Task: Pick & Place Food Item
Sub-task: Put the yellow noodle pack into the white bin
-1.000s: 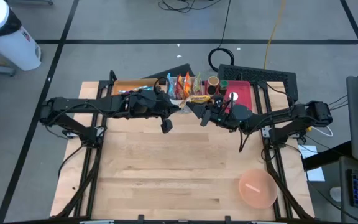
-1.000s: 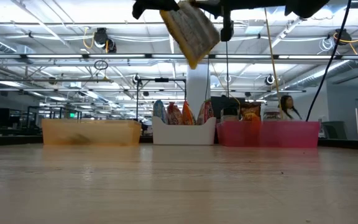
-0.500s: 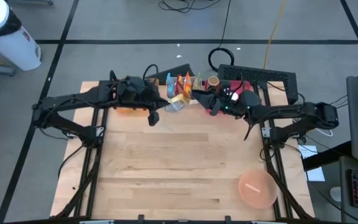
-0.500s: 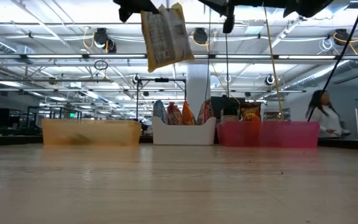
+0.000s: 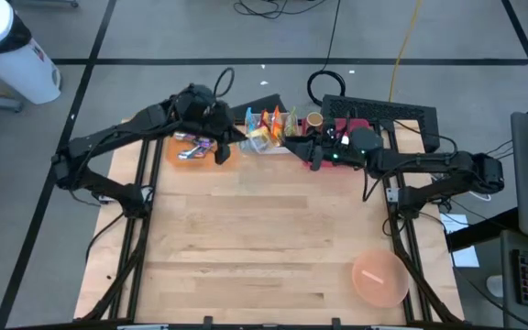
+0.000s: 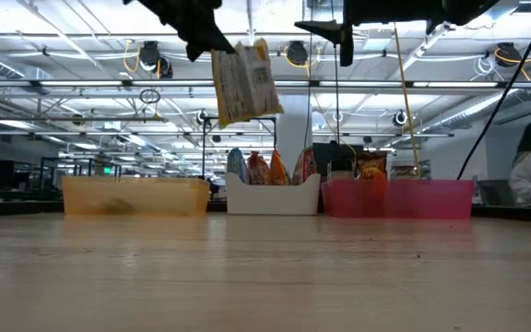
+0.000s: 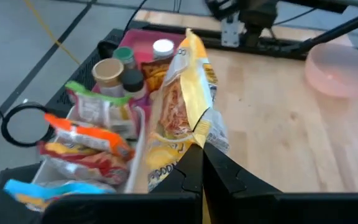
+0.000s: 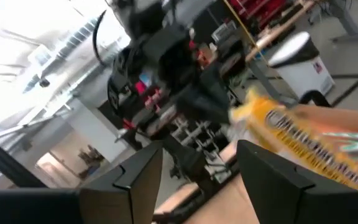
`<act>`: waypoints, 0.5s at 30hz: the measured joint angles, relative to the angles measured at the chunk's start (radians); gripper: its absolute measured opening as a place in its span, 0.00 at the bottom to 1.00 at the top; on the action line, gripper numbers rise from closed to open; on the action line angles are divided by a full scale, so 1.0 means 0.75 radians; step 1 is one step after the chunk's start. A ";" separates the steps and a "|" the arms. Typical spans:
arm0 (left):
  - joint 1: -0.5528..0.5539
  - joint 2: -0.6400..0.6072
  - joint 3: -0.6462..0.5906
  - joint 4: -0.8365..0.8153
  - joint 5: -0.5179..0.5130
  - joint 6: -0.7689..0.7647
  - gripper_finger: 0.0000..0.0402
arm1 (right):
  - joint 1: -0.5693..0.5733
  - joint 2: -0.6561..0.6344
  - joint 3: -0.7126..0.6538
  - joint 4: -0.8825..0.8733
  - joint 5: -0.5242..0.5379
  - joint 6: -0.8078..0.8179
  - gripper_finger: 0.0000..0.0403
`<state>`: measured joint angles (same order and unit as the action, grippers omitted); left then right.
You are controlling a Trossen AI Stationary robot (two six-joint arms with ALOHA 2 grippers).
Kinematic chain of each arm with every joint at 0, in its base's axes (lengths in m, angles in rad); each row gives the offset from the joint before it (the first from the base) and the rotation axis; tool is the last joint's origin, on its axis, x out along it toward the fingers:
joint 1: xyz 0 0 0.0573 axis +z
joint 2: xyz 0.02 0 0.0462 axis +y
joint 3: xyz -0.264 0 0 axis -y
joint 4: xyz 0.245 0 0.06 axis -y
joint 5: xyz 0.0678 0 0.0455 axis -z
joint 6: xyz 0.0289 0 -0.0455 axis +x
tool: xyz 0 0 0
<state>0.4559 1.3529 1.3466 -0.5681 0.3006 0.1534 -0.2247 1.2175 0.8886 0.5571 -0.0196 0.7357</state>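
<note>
A yellow snack bag [image 6: 244,81] was held pinched in the closed left gripper [image 6: 212,41], hanging below it high above the worktop [image 5: 264,238]; a white bin [image 6: 273,195] of packets sat just beyond it; the right gripper [image 5: 312,158] was seen spread open and empty, close beside the bag.

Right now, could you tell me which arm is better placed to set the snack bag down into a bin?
Left. Its gripper already holds the yellow snack bag above the bins, while the right gripper is open and empty.
</note>
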 joint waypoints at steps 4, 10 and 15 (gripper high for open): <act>0.082 0.125 0.133 -0.087 0.080 0.077 0.00 | -0.046 -0.001 0.000 -0.067 -0.090 0.000 0.50; 0.140 0.365 0.441 -0.320 0.107 0.219 0.00 | -0.151 -0.008 0.000 -0.101 -0.250 -0.054 0.50; 0.168 0.493 0.579 -0.371 0.180 0.284 0.00 | -0.279 -0.058 0.000 -0.248 -0.342 -0.100 0.50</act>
<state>0.5820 1.7229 1.7811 -0.8464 0.4355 0.3664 -0.4337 1.1741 0.8883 0.3709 -0.2759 0.6610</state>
